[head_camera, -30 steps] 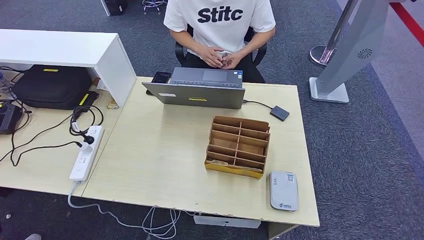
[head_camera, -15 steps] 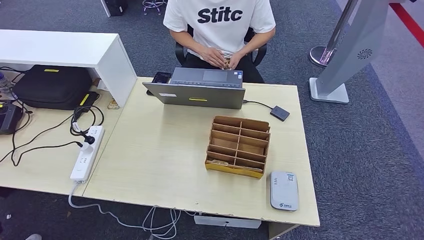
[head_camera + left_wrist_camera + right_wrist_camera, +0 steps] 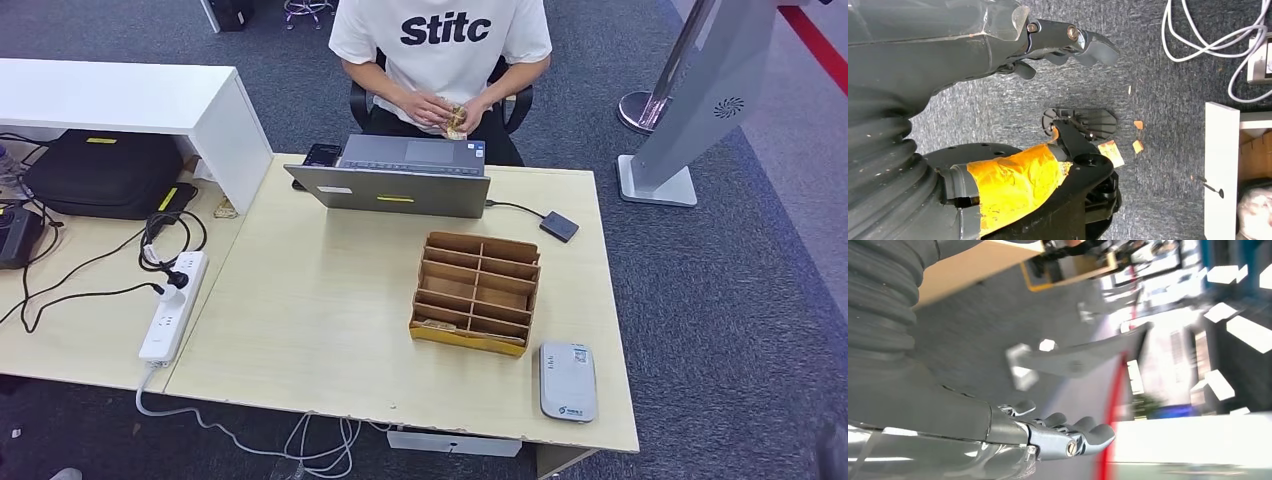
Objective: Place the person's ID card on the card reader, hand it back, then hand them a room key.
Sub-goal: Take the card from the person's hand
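Note:
A seated person in a white T-shirt holds a small card (image 3: 455, 120) in both hands behind the laptop (image 3: 398, 178). The grey card reader (image 3: 568, 381) lies flat at the table's near right corner. A cardboard sorter (image 3: 477, 292) with several compartments stands just beyond it, with something flat in a near-left slot. My left hand (image 3: 1063, 45) hangs over the carpet and holds nothing, its fingers loosely apart. My right hand (image 3: 1068, 432) is also bare, fingers stretched out, beside the table's edge. A dark blur (image 3: 830, 448) sits at the head view's lower right corner.
A small black box (image 3: 559, 226) on a cable lies right of the laptop. A power strip (image 3: 172, 305), cables and a black bag (image 3: 105, 170) occupy the left desk under a white shelf (image 3: 120, 98). A grey stand (image 3: 690, 110) rises at the far right.
The person has brought the card more into view. A dark blur has come into the lower right corner of the head view.

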`<action>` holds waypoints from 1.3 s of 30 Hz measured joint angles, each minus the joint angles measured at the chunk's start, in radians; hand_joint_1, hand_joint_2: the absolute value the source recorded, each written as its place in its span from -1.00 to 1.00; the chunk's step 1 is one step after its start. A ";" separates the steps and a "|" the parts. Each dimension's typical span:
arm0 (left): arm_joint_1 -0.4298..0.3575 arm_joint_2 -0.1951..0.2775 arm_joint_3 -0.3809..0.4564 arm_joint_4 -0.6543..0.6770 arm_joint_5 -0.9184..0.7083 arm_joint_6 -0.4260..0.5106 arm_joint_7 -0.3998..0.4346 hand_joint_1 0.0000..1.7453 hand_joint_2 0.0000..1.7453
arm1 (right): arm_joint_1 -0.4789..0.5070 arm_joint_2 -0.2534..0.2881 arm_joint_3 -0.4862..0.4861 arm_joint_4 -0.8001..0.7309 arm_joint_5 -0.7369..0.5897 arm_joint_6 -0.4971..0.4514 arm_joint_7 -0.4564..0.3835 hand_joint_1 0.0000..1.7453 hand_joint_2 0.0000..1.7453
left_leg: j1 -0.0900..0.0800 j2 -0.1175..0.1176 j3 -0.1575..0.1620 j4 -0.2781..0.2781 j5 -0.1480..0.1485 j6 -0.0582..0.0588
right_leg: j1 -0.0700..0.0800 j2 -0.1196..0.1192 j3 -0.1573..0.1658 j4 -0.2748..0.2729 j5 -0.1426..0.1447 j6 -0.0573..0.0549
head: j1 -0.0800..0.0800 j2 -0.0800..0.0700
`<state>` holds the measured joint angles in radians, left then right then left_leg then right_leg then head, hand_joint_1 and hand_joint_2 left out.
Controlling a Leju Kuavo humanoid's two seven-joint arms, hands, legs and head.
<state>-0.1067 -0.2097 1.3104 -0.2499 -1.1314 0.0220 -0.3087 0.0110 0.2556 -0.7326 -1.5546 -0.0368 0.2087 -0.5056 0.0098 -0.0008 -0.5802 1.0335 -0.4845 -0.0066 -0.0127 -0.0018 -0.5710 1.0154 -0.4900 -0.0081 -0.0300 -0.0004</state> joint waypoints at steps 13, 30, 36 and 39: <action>0.002 -0.003 0.000 0.000 -0.014 -0.001 -0.005 -1.00 1.00 | 0.043 0.000 0.132 -0.117 0.184 -0.002 -0.138 -1.00 1.00 | -0.001 0.000 0.000 0.000 0.000 0.000 | -0.001 -0.001 0.001 -0.001 0.000 0.000 | 0.000 0.000; 0.000 -0.009 -0.015 0.000 -0.047 -0.027 -0.017 -1.00 1.00 | -0.013 -0.023 0.794 -0.176 1.098 -0.518 0.176 -1.00 1.00 | 0.000 0.002 0.000 0.000 0.002 -0.002 | 0.000 0.002 0.000 0.002 0.001 -0.001 | 0.000 0.000; -0.003 -0.008 -0.053 0.000 -0.097 -0.037 -0.009 -1.00 1.00 | -0.292 -0.034 0.925 -0.077 1.210 -0.365 0.394 -1.00 1.00 | 0.000 0.002 -0.001 0.000 0.005 -0.003 | 0.000 0.002 -0.002 0.001 0.006 -0.001 | 0.000 0.000; -0.008 -0.009 -0.079 0.000 -0.122 -0.037 0.014 -1.00 1.00 | -0.450 -0.035 0.928 0.051 1.246 -0.328 0.474 -1.00 1.00 | 0.000 0.001 -0.001 0.000 0.007 -0.002 | 0.000 0.001 -0.002 0.001 0.007 -0.001 | 0.000 0.000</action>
<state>-0.1144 -0.2185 1.2310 -0.2499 -1.2535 -0.0152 -0.2951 -0.4389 0.2211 0.1957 -1.5035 1.2093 -0.1195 -0.0314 0.0101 0.0006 -0.5816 1.0339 -0.4775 -0.0087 -0.0125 -0.0004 -0.5730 1.0168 -0.4829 -0.0091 -0.0297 -0.0004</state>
